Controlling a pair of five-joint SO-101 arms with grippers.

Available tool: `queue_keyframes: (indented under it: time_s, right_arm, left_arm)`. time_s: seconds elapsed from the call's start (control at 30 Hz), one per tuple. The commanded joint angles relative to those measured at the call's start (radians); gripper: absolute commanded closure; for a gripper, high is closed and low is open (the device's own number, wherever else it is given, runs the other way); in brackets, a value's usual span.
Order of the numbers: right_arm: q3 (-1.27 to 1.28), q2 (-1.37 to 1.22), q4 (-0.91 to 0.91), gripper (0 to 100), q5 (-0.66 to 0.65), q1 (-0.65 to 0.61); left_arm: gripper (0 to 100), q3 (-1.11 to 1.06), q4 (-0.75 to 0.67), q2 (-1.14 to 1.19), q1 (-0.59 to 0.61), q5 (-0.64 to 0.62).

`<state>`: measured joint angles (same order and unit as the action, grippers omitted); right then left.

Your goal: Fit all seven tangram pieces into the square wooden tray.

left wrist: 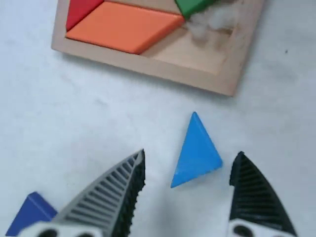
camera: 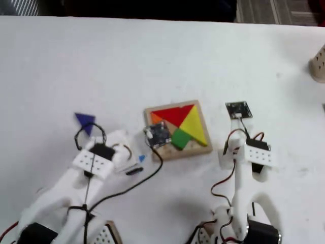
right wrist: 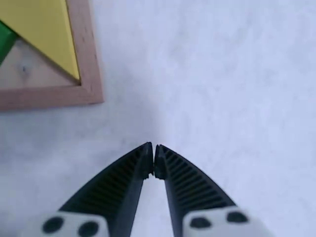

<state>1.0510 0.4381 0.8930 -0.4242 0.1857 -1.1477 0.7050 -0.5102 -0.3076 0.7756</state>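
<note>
piece: light blue triangle (left wrist: pixel 196 153), flat on the table (left wrist: pixel 74 123). In the high view it sits about 7 o'clock of the tray (left wrist: pixel 123 59), near it but apart.
handling: my guess is light, stiff and thin, with smooth painted faces that are likely slippery. Not fragile.
where to grip: by its side edges, low at table level. One pad on the long edge, the other on a short edge away from the point, else I expect it to squirt out.
left pincer (left wrist: pixel 190 160): wide open, empty, straddling the triangle. Grey finger (left wrist: pixel 118 190) on one side, black finger (left wrist: pixel 252 192) on the other, neither touching it.
right pincer (right wrist: pixel 153 160): tips pressed together, holding nothing. Over bare table about 4 o'clock of the tray, just off the corner with the yellow triangle (right wrist: pixel 44 29).
tray fill: red triangle (camera: pixel 172 114), yellow triangle, green piece (camera: pixel 180 138) and orange piece (left wrist: pixel 123 27) are in. Bare wood shows beside the orange piece.
loose: dark blue triangle (camera: pixel 85 121), 9 o'clock of the tray, well apart.
</note>
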Motion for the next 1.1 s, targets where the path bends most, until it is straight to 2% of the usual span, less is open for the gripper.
queue_keyframes:
  time_s: [0.0, 0.13, 0.27, 0.4, 0.5, 0.63, 0.77, 1.07]
  right_arm:
    - [-0.003, 0.038, -0.012, 98.1, -0.005, 0.01]
    - [-0.003, 0.038, -0.012, 98.1, -0.005, 0.01]
    - [-0.003, 0.038, -0.013, 98.1, -0.005, 0.01]
    - [-0.003, 0.038, -0.013, 98.1, -0.005, 0.01]
    - [-0.003, 0.038, -0.013, 98.1, -0.005, 0.01]
    - [-0.005, 0.038, -0.015, 98.1, -0.005, 0.01]
    - [-0.005, 0.038, -0.015, 98.1, -0.005, 0.01]
    - [-0.005, 0.038, -0.027, 98.1, -0.005, 0.01]
  left_arm:
    - [72, 0.006, -0.018, -0.031, -0.025, 0.044]
    - [72, 0.049, -0.014, 0.041, -0.039, 0.04]
    - [72, 0.178, 0.089, 0.182, -0.033, 0.023]
    - [73, 0.233, 0.117, 0.255, -0.033, 0.025]
    - [80, 0.229, 0.117, 0.255, -0.044, 0.032]
    - [98, 0.204, 0.117, 0.255, -0.094, 0.048]
    - [98, 0.17, 0.117, 0.248, -0.154, 0.132]
    - [98, 0.104, 0.109, 0.12, -0.156, 0.115]
